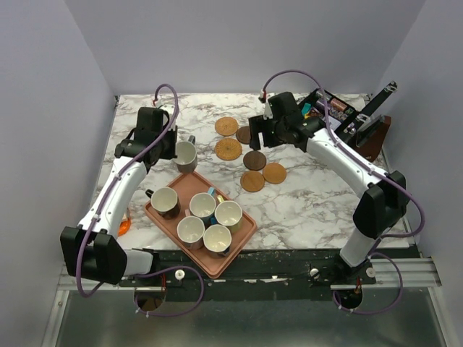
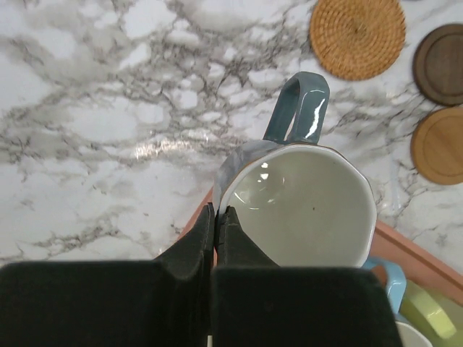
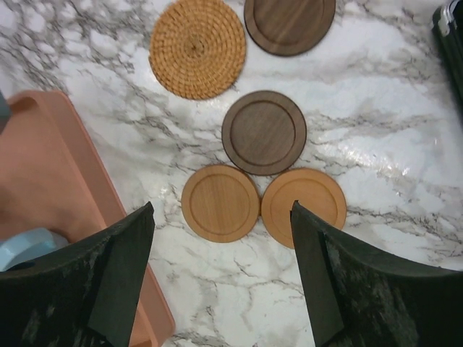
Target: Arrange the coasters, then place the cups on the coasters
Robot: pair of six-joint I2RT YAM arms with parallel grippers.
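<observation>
My left gripper is shut on the near-left rim of a grey-green cup, one finger inside and one outside, the handle pointing away. From above, this cup sits by the back corner of the salmon tray, under the left gripper. Several more cups stand on the tray, among them a dark one and a light blue one. My right gripper hangs open above two tan coasters. Beyond them lie dark brown coasters and a woven coaster.
Another woven coaster lies further back. Black equipment and a brown object fill the back right corner. A small orange thing sits beside the left arm. The tray's edge lies left of the right gripper.
</observation>
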